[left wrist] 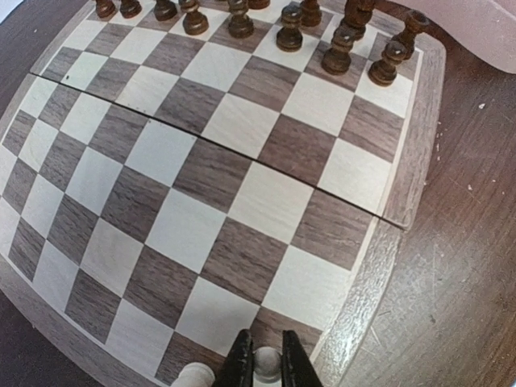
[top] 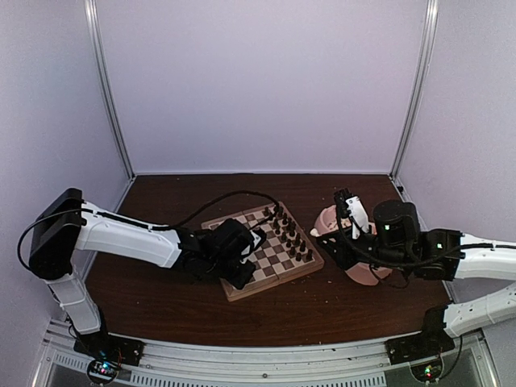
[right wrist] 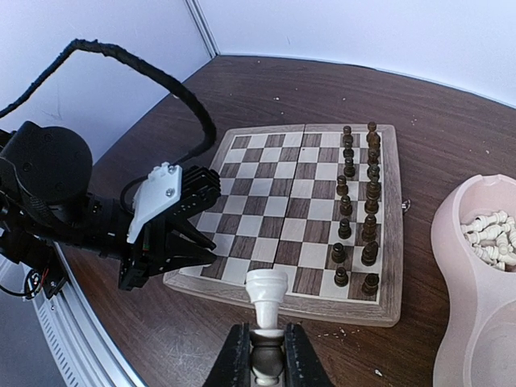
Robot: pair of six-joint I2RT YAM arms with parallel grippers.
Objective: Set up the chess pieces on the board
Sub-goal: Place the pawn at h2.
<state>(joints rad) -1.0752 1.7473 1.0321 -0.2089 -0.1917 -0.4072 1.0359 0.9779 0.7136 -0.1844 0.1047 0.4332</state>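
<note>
On the tabletop (top: 161,298) lies the board (top: 278,260), dark pieces (right wrist: 359,210) ranked along its bowl-side edge, the pink bowl (right wrist: 463,274) of cream pieces (right wrist: 488,238) just beyond. My left hand (left wrist: 267,367) is pinched shut on one piece (left wrist: 268,357) at the board's corner. My right hand (right wrist: 266,355), near the bowl, clamps another piece (right wrist: 266,294).

No text, label, brand mark or number can be read anywhere: not on the board (right wrist: 274,210), the chess pieces (right wrist: 488,234), the pink bowl (right wrist: 445,242), the left arm (top: 121,234) or the right arm (top: 492,262).
</note>
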